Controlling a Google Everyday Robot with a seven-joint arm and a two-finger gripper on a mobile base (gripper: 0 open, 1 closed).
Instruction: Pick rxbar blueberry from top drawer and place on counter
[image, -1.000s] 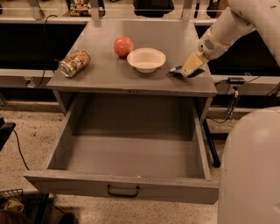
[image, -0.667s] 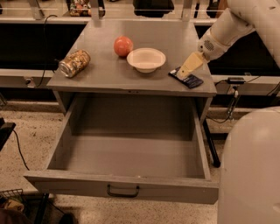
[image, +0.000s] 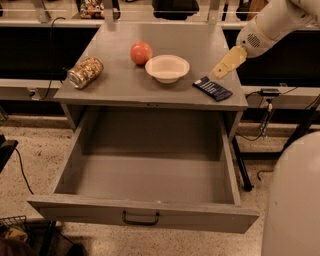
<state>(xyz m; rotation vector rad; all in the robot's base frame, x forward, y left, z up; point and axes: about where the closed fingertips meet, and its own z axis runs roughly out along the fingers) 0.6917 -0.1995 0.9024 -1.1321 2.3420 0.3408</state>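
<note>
Camera view: end effector (image: 220, 71) above counter (image: 125, 86)

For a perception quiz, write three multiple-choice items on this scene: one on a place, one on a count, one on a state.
1. Where is the rxbar blueberry?
A on the floor
B on the counter, right of the white bowl
C on the shelf behind

2. How many things lie on the counter?
A one
B two
C four

3. The top drawer is:
A open, nothing seen inside
B shut
C open, full of boxes

Answers:
1 B, the bar lies flat near the counter's right front, with the claw just above and behind it, not touching.
2 C, the can on its side, the red apple, the bowl and the bar.
3 A, it is pulled out and its floor shows bare.
</note>
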